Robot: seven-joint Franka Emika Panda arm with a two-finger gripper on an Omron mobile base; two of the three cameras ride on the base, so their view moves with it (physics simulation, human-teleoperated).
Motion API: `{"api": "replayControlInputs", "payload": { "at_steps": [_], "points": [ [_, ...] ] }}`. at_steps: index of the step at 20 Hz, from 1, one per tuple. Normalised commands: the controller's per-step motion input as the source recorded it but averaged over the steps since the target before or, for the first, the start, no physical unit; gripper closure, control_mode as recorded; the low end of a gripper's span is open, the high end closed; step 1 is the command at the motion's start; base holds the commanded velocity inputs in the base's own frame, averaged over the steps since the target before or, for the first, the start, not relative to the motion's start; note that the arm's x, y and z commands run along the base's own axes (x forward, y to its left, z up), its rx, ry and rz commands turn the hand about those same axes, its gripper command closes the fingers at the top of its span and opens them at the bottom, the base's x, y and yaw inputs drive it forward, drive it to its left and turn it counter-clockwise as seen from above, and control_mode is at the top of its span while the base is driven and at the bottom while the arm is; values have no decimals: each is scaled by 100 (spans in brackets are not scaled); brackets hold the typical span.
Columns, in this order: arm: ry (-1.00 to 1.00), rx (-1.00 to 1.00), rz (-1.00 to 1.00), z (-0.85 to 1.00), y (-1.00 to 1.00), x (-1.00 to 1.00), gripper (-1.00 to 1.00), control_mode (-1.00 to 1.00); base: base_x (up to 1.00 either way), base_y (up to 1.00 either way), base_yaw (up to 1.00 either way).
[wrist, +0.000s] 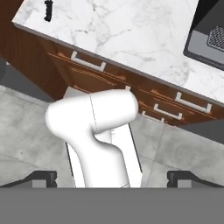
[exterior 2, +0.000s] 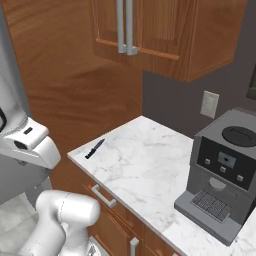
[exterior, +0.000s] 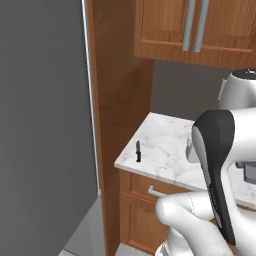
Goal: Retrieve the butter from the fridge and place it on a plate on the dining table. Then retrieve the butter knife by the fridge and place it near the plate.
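Note:
The butter knife (exterior: 138, 151) is small and all dark. It lies on the white marble counter (exterior: 165, 150) near its left corner, close to the wooden panel beside the grey fridge (exterior: 45, 125). From the right base it shows as a slim dark sliver, the butter knife (exterior 2: 95, 148), pointing diagonally. In the hand view the butter knife (wrist: 48, 9) sits at the top left, far from my gripper (wrist: 113, 177). The gripper is open and holds nothing, hanging above the floor in front of the counter drawers. The butter, the plate and the dining table are out of view.
A grey coffee machine (exterior 2: 225, 175) stands on the counter to the right. Wooden wall cabinets (exterior 2: 150, 30) hang above, and drawers with metal handles (wrist: 89, 63) run below the counter edge. A tall wooden panel (exterior: 120, 90) separates fridge and counter.

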Motion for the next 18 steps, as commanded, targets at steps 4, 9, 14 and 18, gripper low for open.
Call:
{"api": "replayControlInputs", "payload": {
  "at_steps": [4,9,14,18],
  "points": [
    [-31,0,3,-1,0,31,-100,-100,0,0,0],
    [-10,3,8,-7,13,79,-100,-100,0,0,0],
    [4,32,0,-13,2,79,-100,-100,0,0,0],
    [11,15,1,-11,0,64,-100,-100,0,0,0]
  ]
}}
